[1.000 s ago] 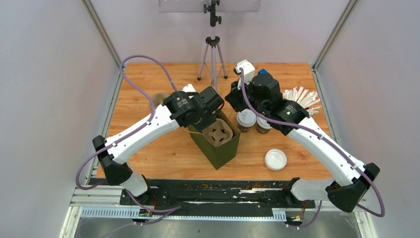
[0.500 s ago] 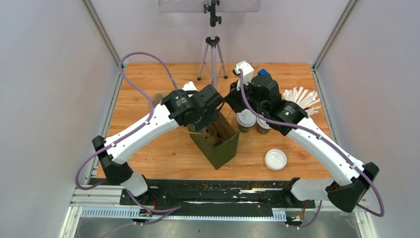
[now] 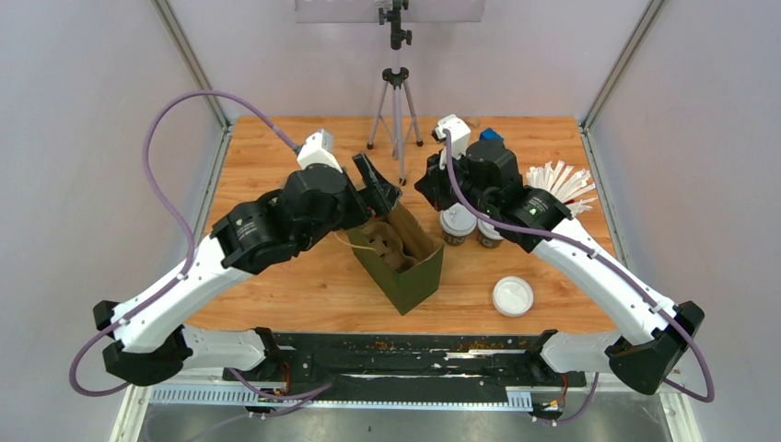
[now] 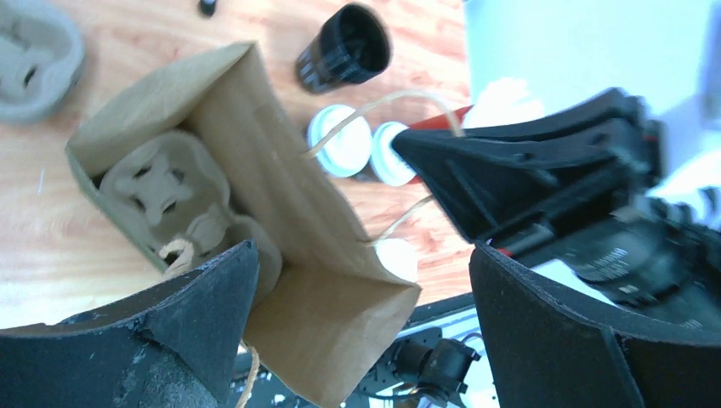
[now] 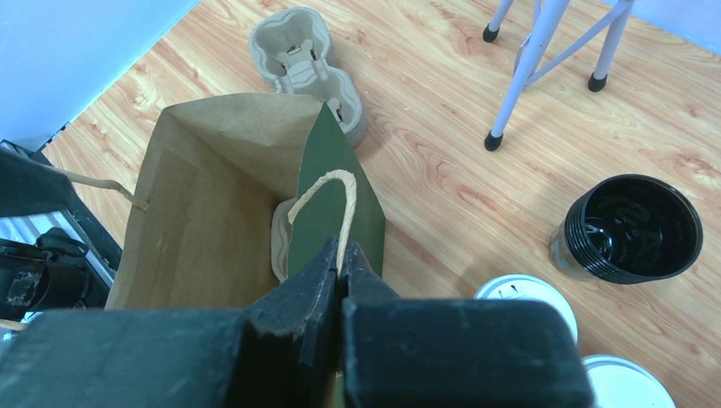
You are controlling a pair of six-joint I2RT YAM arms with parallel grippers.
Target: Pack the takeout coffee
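Observation:
The takeout coffee is two small dark cups with white lids (image 3: 458, 221) (image 3: 489, 231), standing right of the green paper bag (image 3: 405, 272). Their lids (image 4: 340, 151) (image 4: 389, 155) also show in the left wrist view, and in the right wrist view (image 5: 527, 297) (image 5: 625, 378). A pulp cup carrier (image 4: 161, 183) lies inside the bag. My left gripper (image 4: 361, 255) hangs open above the bag's mouth, holding nothing. My right gripper (image 5: 343, 255) is shut on the bag's paper handle (image 5: 327, 183), holding the far side up.
A black stack of lidless cups (image 5: 633, 229) stands behind the coffees. A second pulp carrier (image 5: 306, 55) lies on the table beyond the bag. A loose white lid (image 3: 512, 296) sits front right, wrapped straws (image 3: 557, 180) far right, a tripod (image 3: 396, 92) at the back.
The left gripper opened and let the carrier go down into the bag. Then the left arm lifted. The right gripper kept its hold.

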